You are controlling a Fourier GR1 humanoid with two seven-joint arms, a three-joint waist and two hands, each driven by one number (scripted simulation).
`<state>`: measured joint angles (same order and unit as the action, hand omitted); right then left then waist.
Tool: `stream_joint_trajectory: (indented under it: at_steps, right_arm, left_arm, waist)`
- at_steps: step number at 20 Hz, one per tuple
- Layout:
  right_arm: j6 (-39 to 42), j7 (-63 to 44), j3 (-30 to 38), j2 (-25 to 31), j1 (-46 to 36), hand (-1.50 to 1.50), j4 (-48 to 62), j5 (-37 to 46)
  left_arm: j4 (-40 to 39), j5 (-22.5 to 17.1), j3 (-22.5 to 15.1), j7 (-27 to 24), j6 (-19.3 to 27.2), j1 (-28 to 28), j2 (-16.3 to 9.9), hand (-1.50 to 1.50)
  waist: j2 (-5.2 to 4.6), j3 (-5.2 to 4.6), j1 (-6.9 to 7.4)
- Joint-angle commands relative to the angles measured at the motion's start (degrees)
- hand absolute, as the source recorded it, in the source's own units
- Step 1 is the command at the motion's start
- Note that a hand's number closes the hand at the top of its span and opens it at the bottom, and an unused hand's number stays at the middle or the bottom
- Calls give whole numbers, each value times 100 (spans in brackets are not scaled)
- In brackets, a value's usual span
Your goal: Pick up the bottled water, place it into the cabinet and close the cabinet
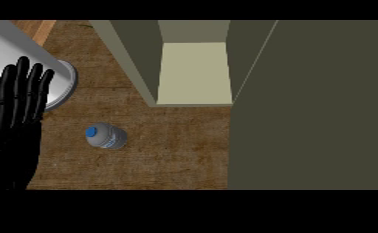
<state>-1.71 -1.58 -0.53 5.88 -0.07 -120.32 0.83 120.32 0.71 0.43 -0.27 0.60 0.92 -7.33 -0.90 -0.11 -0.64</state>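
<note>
standing upright on the wooden counter (148, 162), the bottle (105, 136) shows its blue cap from above, untouched and apart from the left hand (21, 122), which rests at the view's left edge with straight fingers, holding nothing; the right hand is out of view. beyond the bottle the cabinet (193, 72) stands open, pale floor bare, its door (303, 102) swung out at right. the pick would go best by closing round the bottle's body below the cap, keeping it upright.

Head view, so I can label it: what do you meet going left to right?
Left hand → water bottle → open cabinet → cabinet door.
</note>
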Motion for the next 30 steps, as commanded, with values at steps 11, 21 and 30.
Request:
stream_joint_trajectory:
  at_steps: [11,21,30]
  right_arm:
    - [892,-600,-1281,-23,1926,-150,-1778,-730]
    - [1199,-240,-1707,50,3194,-150,-2540,-544]
    - [1291,130,-1846,372,4041,-150,-3009,-606]
  left_arm:
    - [-208,-2679,616,634,-1533,172,-571,-150]
    - [-332,-3115,1653,677,-2251,838,-1179,-150]
    - [-751,-2337,1279,747,-2021,859,-768,-150]
  waist:
    - [133,10,21]
    - [111,8,28]
    - [110,13,-8]
